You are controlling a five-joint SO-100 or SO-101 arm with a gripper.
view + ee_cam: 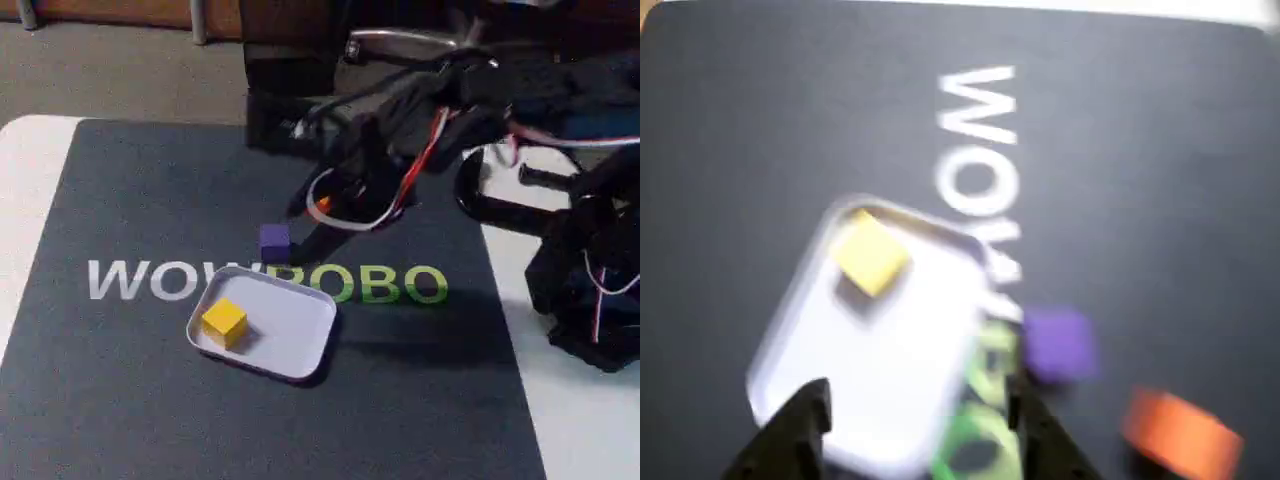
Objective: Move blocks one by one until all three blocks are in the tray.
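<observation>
Hovering with my jaws [918, 425] released over the tray's [910, 370] rim by the purple block, I am seeing yellow block [871, 253] inside, purple block [1059, 345] just outside, orange block [1181, 432] on the mat [1160, 180].

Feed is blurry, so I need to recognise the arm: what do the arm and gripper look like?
The arm is black, with red and white cables looping along it and a white cable curling below. In the wrist view the gripper shows two black, tapering fingers. No markings can be made out.
</observation>
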